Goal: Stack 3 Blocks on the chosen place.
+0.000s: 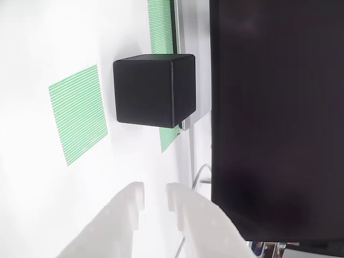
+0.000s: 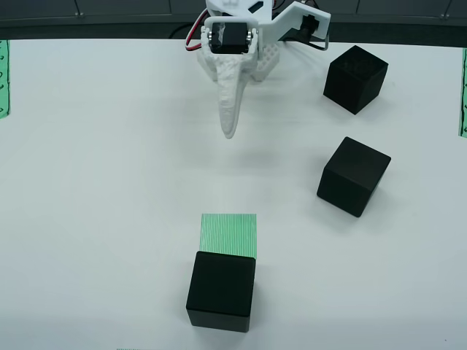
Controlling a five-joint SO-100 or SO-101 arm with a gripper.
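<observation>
The claw (image 2: 229,131) hangs empty, slightly parted, at 12 o'clock; the nearest block (image 2: 221,290) sits just beside the striped patch (image 2: 228,233), so a careless grab may shove it askew

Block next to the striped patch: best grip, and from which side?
Take the block from above, across its two flat side faces. Seen from above, it sits square to the gripper, beside the green striped patch, nothing crowding its sides. The open jaws probably need little wrist turn.

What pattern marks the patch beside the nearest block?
Fine green-and-white stripes on the patch, clearest in the view from above.
</observation>
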